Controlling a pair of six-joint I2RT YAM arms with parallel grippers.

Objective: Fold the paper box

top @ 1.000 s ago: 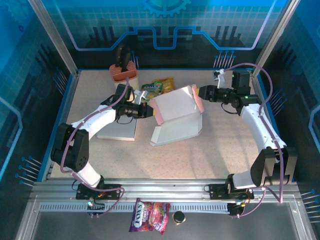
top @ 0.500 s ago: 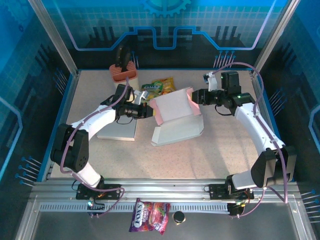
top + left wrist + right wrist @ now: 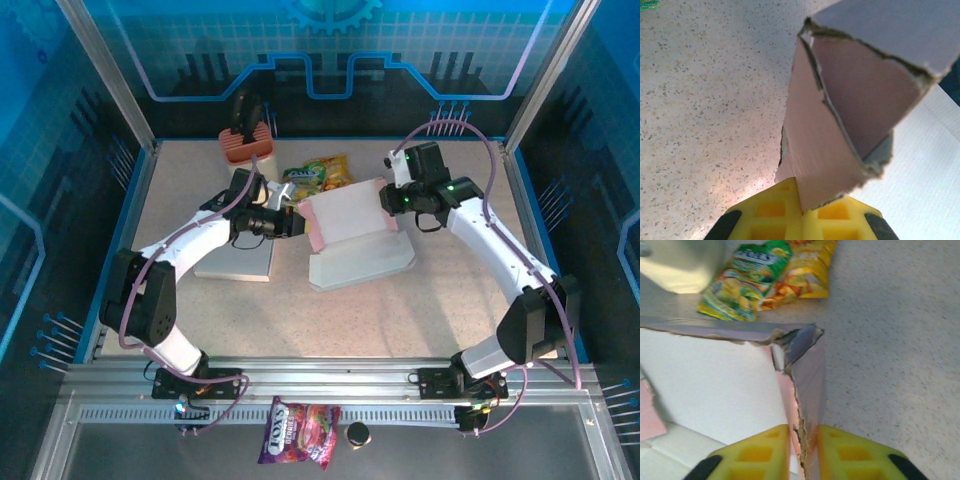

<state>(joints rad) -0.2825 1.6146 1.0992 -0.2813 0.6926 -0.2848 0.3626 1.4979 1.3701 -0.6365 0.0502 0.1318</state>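
The paper box (image 3: 352,238), white outside and pink inside, lies half-folded in the middle of the table. Its back panel stands up between the two grippers. My left gripper (image 3: 298,222) is shut on the box's left flap; in the left wrist view the yellow fingers (image 3: 771,210) pinch the pink flap (image 3: 820,165) at its lower edge. My right gripper (image 3: 386,200) sits at the box's right side. In the right wrist view its gripper (image 3: 804,452) is closing on the torn edge of the upright side flap (image 3: 810,380), with a yellow finger on each side, not yet pressed on it.
Green and yellow snack bags (image 3: 318,172) lie just behind the box, near the flap corner (image 3: 770,275). An orange holder (image 3: 245,142) stands at the back left. A white flat slab (image 3: 238,262) lies under the left arm. Another snack bag (image 3: 300,432) and a black cap (image 3: 357,434) sit below the rail.
My right arm has swung left toward the box, pushing the right flap upright, and its jaws have narrowed around that flap. The left gripper has kept its hold and place.
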